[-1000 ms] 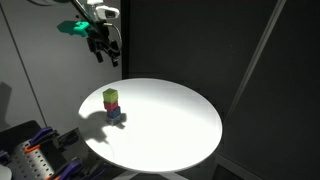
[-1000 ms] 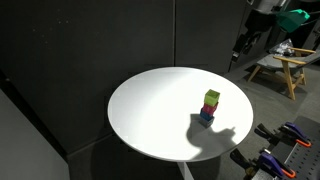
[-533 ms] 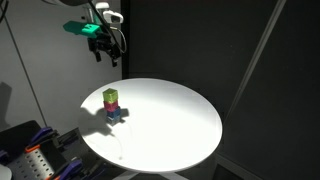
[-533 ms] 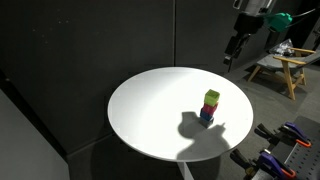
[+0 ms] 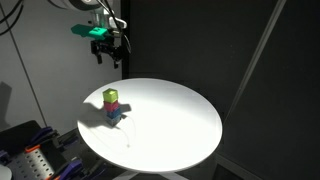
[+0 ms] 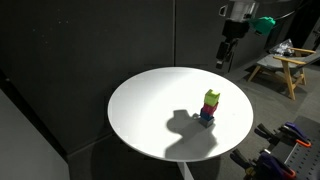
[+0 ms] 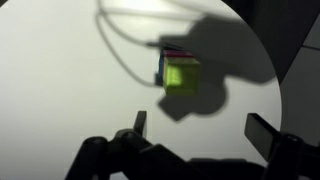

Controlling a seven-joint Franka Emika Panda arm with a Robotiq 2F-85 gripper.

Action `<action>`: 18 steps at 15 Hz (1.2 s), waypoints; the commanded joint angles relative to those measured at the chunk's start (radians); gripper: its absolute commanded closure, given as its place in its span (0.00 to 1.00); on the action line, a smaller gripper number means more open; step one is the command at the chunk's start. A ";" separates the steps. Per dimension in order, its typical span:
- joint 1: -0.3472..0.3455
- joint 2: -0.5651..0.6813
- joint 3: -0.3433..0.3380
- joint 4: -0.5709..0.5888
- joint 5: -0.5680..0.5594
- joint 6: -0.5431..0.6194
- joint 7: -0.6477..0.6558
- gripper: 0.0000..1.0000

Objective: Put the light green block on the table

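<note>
The light green block (image 5: 111, 97) sits on top of a small stack: a magenta cube under it and a dark blue cube at the bottom. The stack stands on the round white table (image 5: 170, 125). It also shows in an exterior view (image 6: 211, 98) and in the wrist view (image 7: 181, 76), seen from above. My gripper (image 5: 107, 55) hangs high above the table, well clear of the stack, also seen in an exterior view (image 6: 224, 58). In the wrist view its fingers (image 7: 200, 128) are spread wide and empty.
Black curtains surround the table (image 6: 160, 110). A rack with clamps and tools (image 5: 35, 160) stands beside the table's edge. A wooden armchair (image 6: 280, 70) stands behind the table. The arm's shadow falls over the stack.
The gripper has moved sideways over the table toward the stack, staying high. Its shadow has slid across the tabletop. The blocks have not moved.
</note>
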 commanded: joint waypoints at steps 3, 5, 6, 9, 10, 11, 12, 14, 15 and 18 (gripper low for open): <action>0.003 0.098 0.039 0.085 -0.027 -0.016 0.011 0.00; 0.003 0.128 0.054 0.094 -0.043 -0.004 0.025 0.00; 0.002 0.141 0.062 0.098 -0.061 0.004 0.041 0.00; -0.002 0.177 0.073 0.097 -0.110 0.030 0.088 0.00; -0.003 0.187 0.074 0.094 -0.124 0.039 0.111 0.00; -0.004 0.195 0.074 0.089 -0.136 0.050 0.132 0.00; -0.004 0.201 0.073 0.080 -0.143 0.067 0.159 0.00; -0.004 0.211 0.072 0.069 -0.151 0.094 0.206 0.00; -0.003 0.215 0.071 0.064 -0.146 0.105 0.228 0.00; -0.002 0.221 0.070 0.044 -0.132 0.128 0.275 0.00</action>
